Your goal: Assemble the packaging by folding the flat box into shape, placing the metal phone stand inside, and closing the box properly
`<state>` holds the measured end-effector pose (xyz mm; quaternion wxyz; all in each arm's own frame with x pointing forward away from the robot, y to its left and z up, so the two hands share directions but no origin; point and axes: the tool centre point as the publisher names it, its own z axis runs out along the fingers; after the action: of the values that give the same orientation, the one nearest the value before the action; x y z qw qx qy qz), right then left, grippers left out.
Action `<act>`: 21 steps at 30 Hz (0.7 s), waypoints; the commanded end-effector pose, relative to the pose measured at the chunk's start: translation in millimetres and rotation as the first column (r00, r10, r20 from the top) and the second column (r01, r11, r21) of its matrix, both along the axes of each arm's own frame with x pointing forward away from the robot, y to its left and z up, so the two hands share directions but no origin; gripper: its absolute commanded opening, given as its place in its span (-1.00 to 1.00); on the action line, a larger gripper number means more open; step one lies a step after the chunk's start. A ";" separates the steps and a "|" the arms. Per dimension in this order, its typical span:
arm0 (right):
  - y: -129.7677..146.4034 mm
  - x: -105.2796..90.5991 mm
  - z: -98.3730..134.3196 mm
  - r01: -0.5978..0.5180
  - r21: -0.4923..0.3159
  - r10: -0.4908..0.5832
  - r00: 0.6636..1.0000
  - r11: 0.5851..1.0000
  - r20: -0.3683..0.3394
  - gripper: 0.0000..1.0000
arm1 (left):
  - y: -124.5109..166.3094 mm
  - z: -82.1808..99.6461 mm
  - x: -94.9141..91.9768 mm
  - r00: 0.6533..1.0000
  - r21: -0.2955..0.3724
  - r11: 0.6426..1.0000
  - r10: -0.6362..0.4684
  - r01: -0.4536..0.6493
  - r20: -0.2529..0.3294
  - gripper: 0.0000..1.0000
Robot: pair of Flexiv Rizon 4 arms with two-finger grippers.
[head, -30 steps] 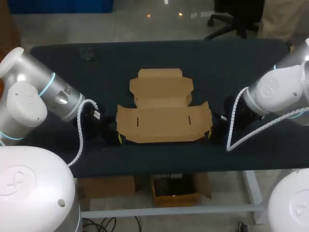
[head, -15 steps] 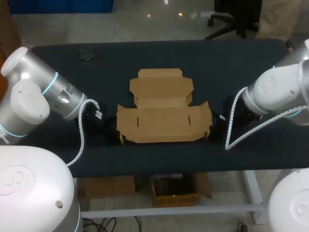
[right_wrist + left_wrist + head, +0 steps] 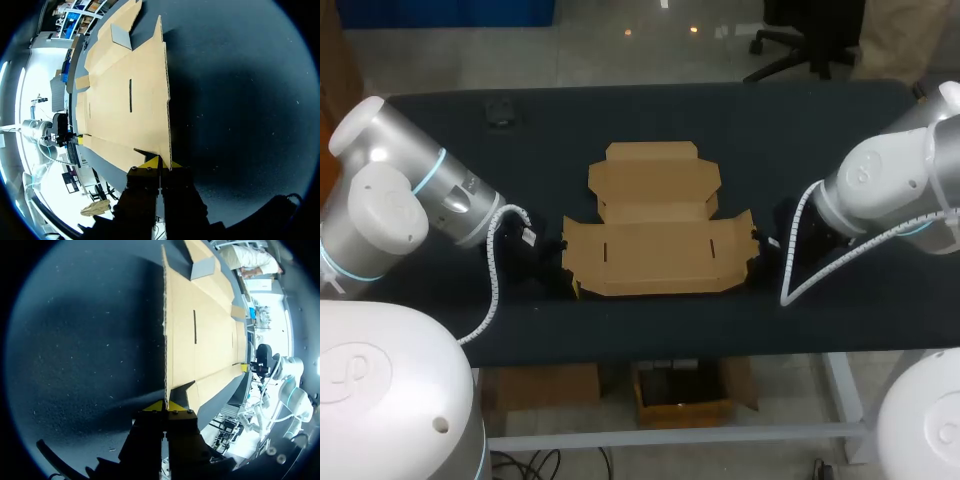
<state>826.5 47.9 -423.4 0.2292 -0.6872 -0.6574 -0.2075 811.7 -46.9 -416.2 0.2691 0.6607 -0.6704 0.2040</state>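
The flat brown cardboard box [image 3: 655, 250] lies unfolded in the middle of the dark table, its lid panel toward the far side. My left gripper [image 3: 570, 286] is at the box's near left corner. In the left wrist view that gripper [image 3: 165, 405] is shut, its yellow tips pushing at the upright edge of the box's side flap [image 3: 165, 330]. My right gripper [image 3: 755, 276] is at the near right corner. In the right wrist view it [image 3: 159, 163] is shut and pushing against the opposite side flap's edge [image 3: 165, 85]. I see no metal phone stand.
A small dark object [image 3: 500, 112] lies at the table's far left; I cannot tell what it is. The dark tabletop [image 3: 800, 130] is bare around the box on the far and right sides. The near table edge [image 3: 660, 352] runs just on my side of the grippers.
Both arms have shifted slightly, the left elbow rising and the right arm leaning inward. The grippers stay shut against the box's near corners, and the side flaps stand a little more upright.
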 end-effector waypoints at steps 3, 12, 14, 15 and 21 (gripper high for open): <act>2.7 3.6 0.8 -0.015 0.010 0.015 1.000 1.000 -0.005 -1.00 | -5.2 -5.3 1.9 1.000 -0.002 1.000 -0.008 0.008 -0.007 -1.00; 7.6 5.7 1.6 -0.030 0.009 0.030 1.000 1.000 -0.007 -1.00 | -10.6 -2.9 -0.5 1.000 -0.001 1.000 -0.017 0.017 -0.003 -1.00; 8.4 5.8 2.6 -0.035 0.010 0.035 0.999 0.999 -0.006 -1.00 | -11.9 -2.0 -1.2 1.000 0.000 1.000 -0.018 0.018 0.000 -1.00; 9.0 5.9 3.1 -0.036 0.009 0.036 0.999 0.999 -0.005 -1.00 | -12.7 -1.3 -1.6 1.000 0.003 1.000 -0.018 0.018 0.003 -1.00; 11.6 6.2 6.3 -0.044 0.006 0.044 0.999 0.999 0.001 -1.00 | -17.3 3.9 -2.8 1.000 0.023 1.000 -0.016 0.016 0.018 -1.00</act>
<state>831.7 59.9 -418.9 0.2328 -0.6731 -0.6710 -0.2062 810.8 -60.2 -414.8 0.2647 0.6527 -0.6800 0.2040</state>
